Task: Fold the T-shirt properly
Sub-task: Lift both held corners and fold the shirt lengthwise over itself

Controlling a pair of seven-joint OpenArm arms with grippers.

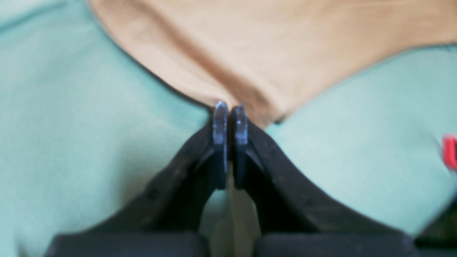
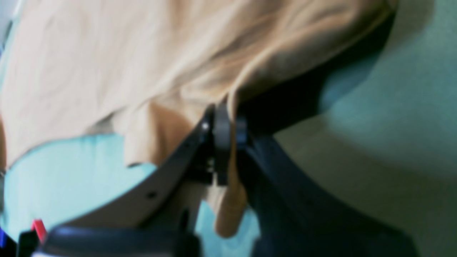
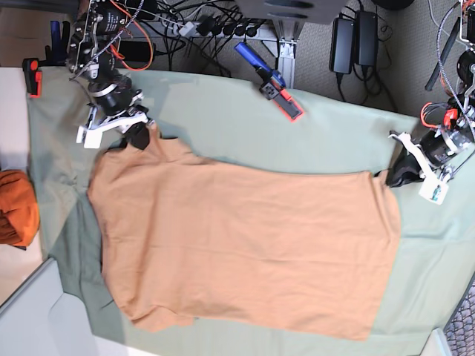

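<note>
Left wrist view: left gripper (image 1: 230, 110) closed on an edge of the T-shirt (image 1: 321, 32). Right wrist view: right gripper (image 2: 230, 114) clamped on a fold of the shirt. Base view: garment spread on sage-green cloth (image 3: 223, 104), between both grippers, extending toward the lower edge.

A smooth pale sage-green cloth (image 3: 245, 111) covers the work surface, with a bunched vivid-orange cloth (image 3: 18, 208) at left
</note>
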